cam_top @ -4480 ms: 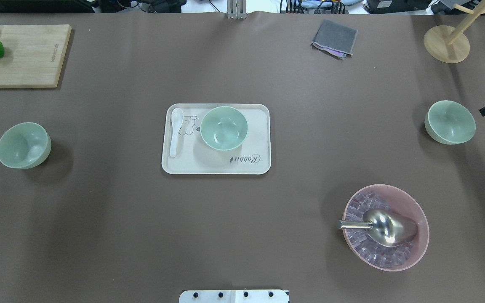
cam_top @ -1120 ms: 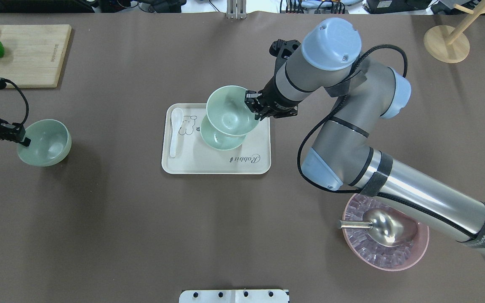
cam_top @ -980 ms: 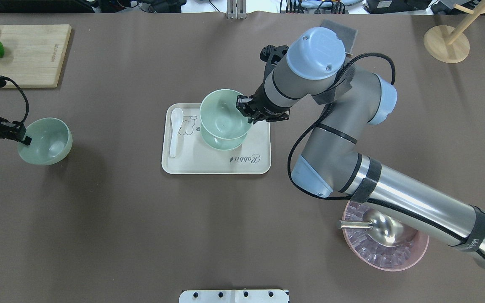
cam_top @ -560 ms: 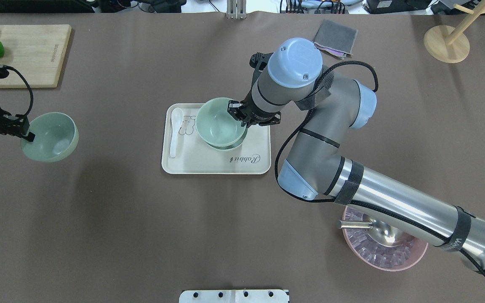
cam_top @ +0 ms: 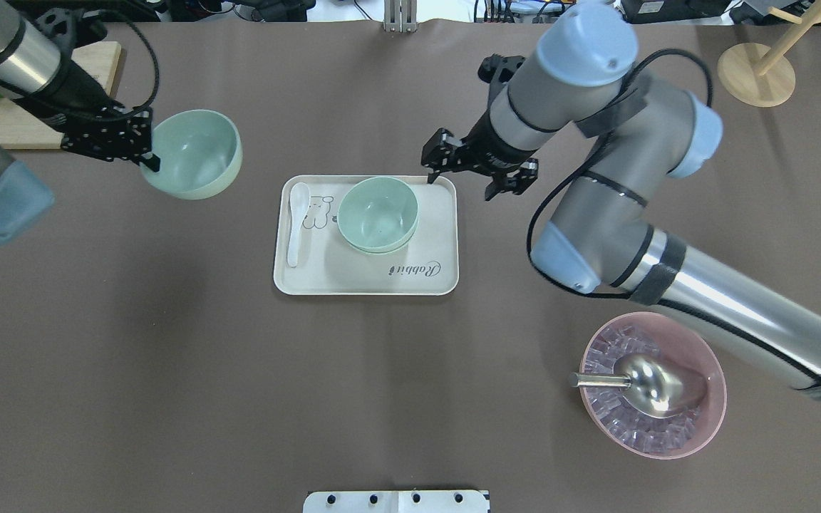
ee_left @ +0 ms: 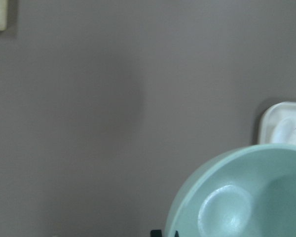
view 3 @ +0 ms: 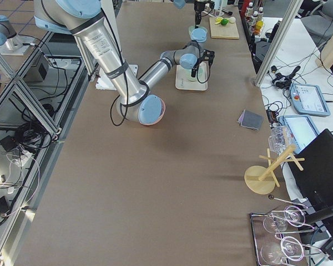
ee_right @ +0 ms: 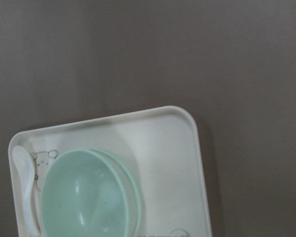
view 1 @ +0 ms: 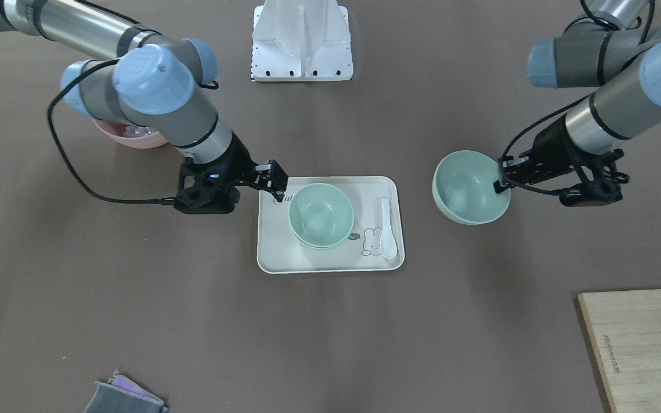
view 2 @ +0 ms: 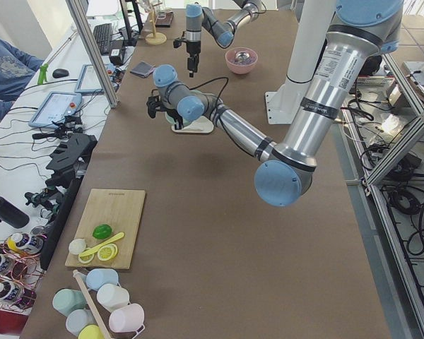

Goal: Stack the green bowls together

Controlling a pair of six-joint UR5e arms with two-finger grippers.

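Observation:
Two green bowls (cam_top: 378,214) sit nested, one inside the other, on the cream tray (cam_top: 368,274); they also show in the front view (view 1: 321,215) and the right wrist view (ee_right: 84,197). My right gripper (cam_top: 462,182) is open and empty, above the tray's far right corner, apart from the bowls. My left gripper (cam_top: 145,153) is shut on the rim of the third green bowl (cam_top: 193,153) and holds it in the air, left of the tray. That bowl fills the lower right of the left wrist view (ee_left: 246,197).
A white spoon (cam_top: 298,221) lies along the tray's left side. A pink bowl (cam_top: 653,385) of ice with a metal scoop stands at the near right. A wooden cutting board (view 1: 640,344) lies at the far left and a wooden stand (cam_top: 756,71) at the far right.
My right gripper let go of its bowl into the tray's bowl, opened and drew back to the right. My left gripper carried its bowl up and toward the tray.

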